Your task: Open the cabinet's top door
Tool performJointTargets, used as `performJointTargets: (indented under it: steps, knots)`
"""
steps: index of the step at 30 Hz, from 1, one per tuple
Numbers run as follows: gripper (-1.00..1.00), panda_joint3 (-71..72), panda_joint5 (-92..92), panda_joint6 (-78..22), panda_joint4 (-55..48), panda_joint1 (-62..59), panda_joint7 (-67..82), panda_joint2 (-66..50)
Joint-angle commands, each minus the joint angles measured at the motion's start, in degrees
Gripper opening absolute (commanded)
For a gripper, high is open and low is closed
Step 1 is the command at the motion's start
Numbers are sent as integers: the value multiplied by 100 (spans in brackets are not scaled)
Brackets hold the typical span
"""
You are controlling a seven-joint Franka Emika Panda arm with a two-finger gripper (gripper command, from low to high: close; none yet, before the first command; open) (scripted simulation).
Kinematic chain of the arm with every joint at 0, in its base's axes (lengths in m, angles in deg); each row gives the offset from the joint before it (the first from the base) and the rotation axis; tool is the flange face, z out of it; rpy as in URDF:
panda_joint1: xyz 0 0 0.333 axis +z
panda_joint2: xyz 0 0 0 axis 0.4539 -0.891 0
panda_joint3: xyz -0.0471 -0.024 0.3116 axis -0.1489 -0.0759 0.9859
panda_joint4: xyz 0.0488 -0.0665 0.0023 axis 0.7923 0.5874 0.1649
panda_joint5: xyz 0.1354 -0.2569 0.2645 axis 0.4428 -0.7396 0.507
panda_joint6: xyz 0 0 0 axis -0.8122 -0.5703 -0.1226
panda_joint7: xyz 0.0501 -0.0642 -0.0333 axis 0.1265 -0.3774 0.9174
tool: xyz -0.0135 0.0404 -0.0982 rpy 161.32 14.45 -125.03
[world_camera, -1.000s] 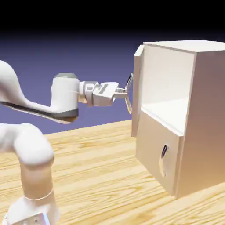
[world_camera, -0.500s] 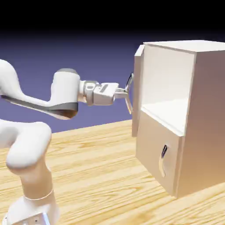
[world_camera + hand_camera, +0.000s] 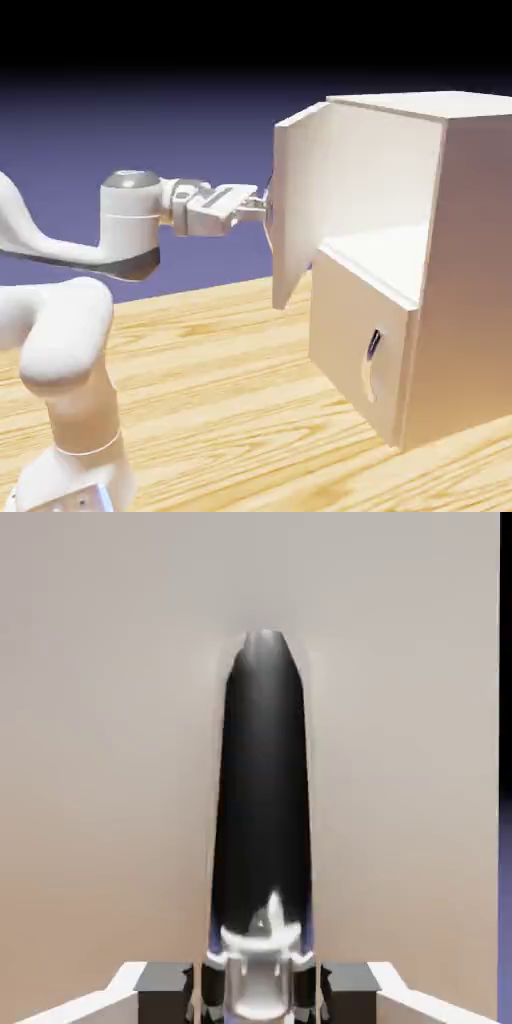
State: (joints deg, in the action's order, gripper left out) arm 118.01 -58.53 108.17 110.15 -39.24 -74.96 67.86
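I see the tool (image 3: 262, 205) clamped on the top door (image 3: 300, 215) handle (image 3: 262, 802), cabinet (image 3: 440, 270) on wooden bench (image 3: 230, 400), blue-violet backdrop (image 3: 150, 120)

Rendered frames, evenly lit, sharp overall.
Backdrop darkened to black at top; soft shading inside the cabinet (image 3: 400, 240); handle (image 3: 262, 802) looked near-black with small bright glint low down, edges slightly soft.
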Motion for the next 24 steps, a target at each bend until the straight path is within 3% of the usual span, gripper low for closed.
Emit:
performJointTargets:
  steps: [1,12,24]
  knots:
    - [-100,124,242,-255,-42,110,66,-15]
    - [-100,1776,2090,-2996,-1191,339,370,-499]
    - [-100,3483,3379,-5731,-3601,-1333,545,-945]
